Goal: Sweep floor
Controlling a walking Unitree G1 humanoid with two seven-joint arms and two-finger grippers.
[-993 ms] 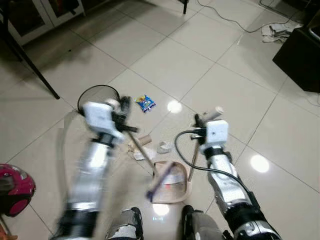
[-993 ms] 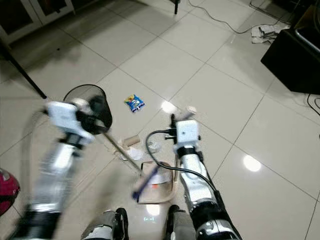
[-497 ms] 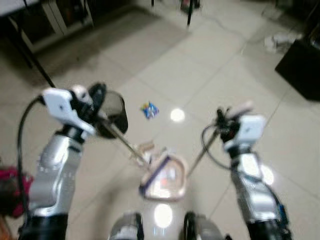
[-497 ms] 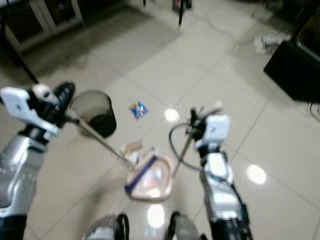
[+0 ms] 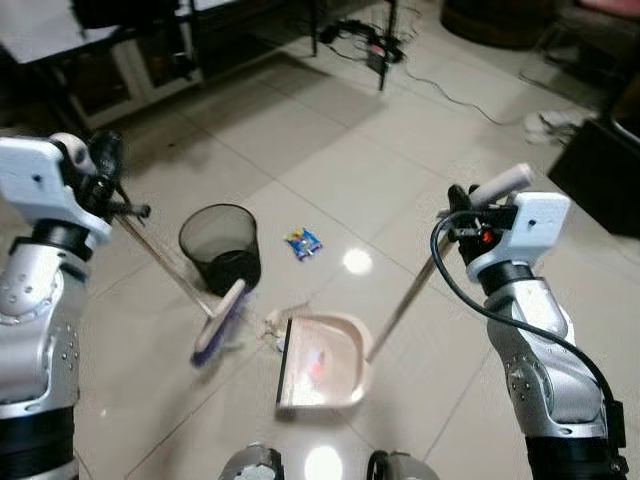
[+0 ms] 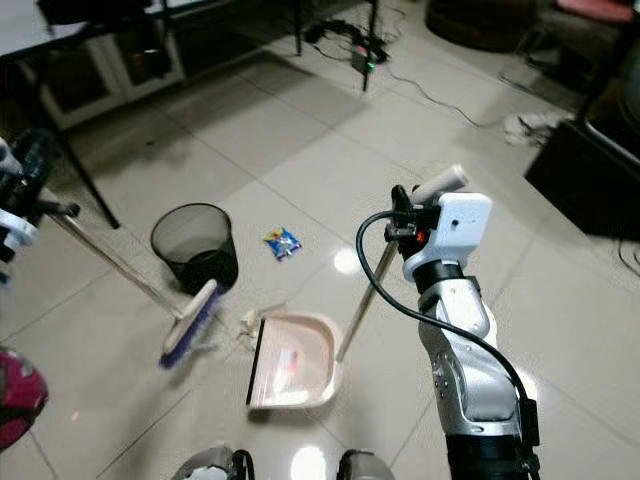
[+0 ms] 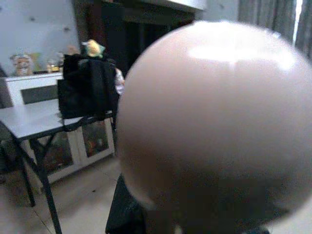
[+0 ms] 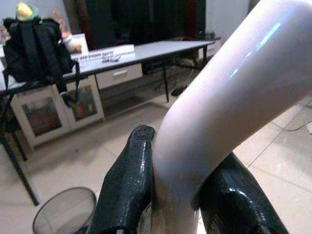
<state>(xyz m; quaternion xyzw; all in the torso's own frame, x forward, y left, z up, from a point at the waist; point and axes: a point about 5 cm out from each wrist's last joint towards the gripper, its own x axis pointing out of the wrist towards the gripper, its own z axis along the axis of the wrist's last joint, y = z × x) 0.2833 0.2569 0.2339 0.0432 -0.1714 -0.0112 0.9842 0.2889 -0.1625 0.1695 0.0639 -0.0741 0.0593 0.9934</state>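
Tile floor (image 5: 330, 150) stretches pale and glossy toward a far table (image 8: 97, 53) bearing a black backpack (image 8: 39, 46). Left of centre stands a black mesh bin (image 5: 220, 245). The pink dustpan (image 5: 325, 362) lies near the robot's feet, its long handle rising right into the right gripper (image 8: 180, 195), whose black fingers (image 8: 126, 190) pinch it. The broom (image 5: 215, 320) slants from the left gripper (image 5: 100, 175), its head held above the floor just left of the dustpan; that grip looks clamped, though the rounded handle end blocks the wrist camera. A blue wrapper (image 5: 303, 243) lies right of the bin, and scraps (image 5: 270, 322) lie at the dustpan's edge.
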